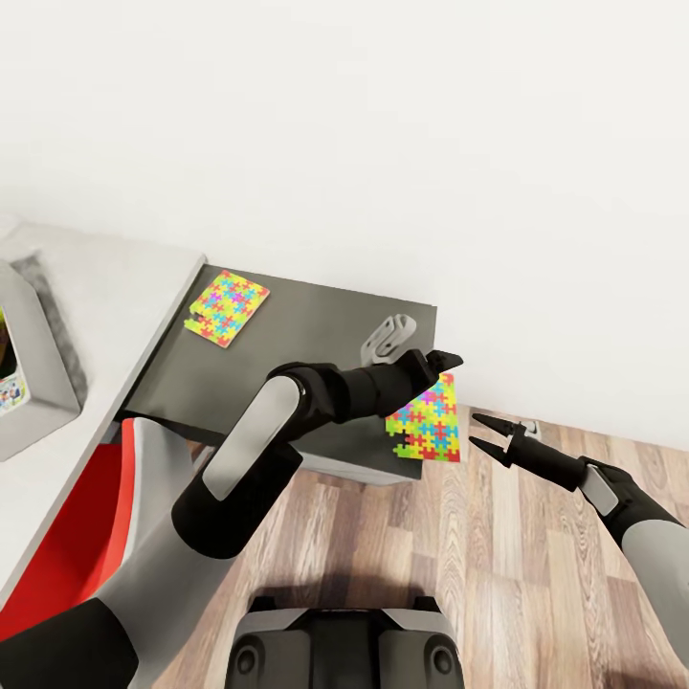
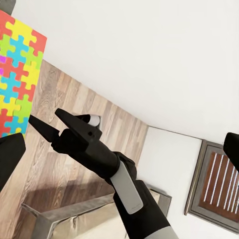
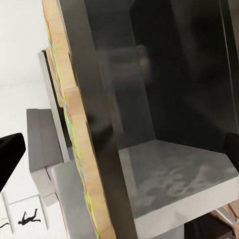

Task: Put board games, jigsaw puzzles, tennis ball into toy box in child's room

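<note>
At the far left of the head view, the pale grey toy box [image 1: 38, 373] sits on the pale-topped table [image 1: 124, 287], with part of a printed box visible inside it; its lettering is too small to read. Just beside the table stands a lower dark grey desk [image 1: 316, 335]. One jigsaw puzzle box [image 1: 227, 307] lies flat near that desk's left rear corner, covered in yellow, pink, blue and green interlocking pieces, with no legible text. A pale grey bracket-like object [image 1: 388, 337] rests toward the desk's right rear. The left arm reaches across the desk, and the left gripper [image 1: 437, 366] is open and empty above the upper edge of a second jigsaw puzzle box [image 1: 427, 423], which lies flat on the desk near its front right corner, partly overhanging the wood-plank floor [image 1: 498, 574]. In the left wrist view this box [image 2: 17, 74] shows the same piece pattern without writing. To the right, the right gripper [image 1: 483, 433] is held just beside the overhanging box, fingers parted and grasping nothing; it is likewise seen spread in the left wrist view [image 2: 47, 122]. A black silhouette print [image 3: 27, 217] shows in the right wrist view.
</note>
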Robot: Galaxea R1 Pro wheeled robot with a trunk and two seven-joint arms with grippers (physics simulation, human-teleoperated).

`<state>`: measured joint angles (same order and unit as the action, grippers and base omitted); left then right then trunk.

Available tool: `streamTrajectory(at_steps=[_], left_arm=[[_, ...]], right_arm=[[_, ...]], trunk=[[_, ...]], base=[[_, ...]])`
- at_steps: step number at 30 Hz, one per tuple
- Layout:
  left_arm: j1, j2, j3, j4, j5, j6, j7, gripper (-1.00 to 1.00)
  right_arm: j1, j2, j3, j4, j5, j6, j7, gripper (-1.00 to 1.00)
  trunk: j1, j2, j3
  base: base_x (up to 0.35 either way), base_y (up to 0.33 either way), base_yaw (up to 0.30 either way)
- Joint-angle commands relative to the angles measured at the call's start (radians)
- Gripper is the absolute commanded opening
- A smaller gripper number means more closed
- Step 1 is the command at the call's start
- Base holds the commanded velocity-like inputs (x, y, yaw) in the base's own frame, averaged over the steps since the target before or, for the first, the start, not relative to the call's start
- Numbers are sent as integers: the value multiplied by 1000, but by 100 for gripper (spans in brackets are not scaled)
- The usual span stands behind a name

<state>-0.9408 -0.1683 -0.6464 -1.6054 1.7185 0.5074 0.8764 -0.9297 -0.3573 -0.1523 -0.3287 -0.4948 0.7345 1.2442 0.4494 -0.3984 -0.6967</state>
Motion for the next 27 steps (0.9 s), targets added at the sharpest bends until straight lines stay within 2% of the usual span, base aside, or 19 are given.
streamTrajectory(at_steps=[1, 11, 27], left_arm=[[-1, 0, 1, -1, 6, 2, 7, 100], [-1, 0, 1, -1, 6, 2, 7, 100], [-1, 0, 1, -1, 7, 2, 7, 100]], right_arm=[[0, 0, -1, 0, -2, 7, 1, 100], [-1, 0, -1, 0, -2, 7, 1, 100], [-1, 0, -1, 0, -2, 6, 0, 100]], trunk=[[1, -2, -1], [1, -2, -1], [1, -2, 3]], base=[[0, 0, 26], [0, 0, 23], [0, 0, 105]])
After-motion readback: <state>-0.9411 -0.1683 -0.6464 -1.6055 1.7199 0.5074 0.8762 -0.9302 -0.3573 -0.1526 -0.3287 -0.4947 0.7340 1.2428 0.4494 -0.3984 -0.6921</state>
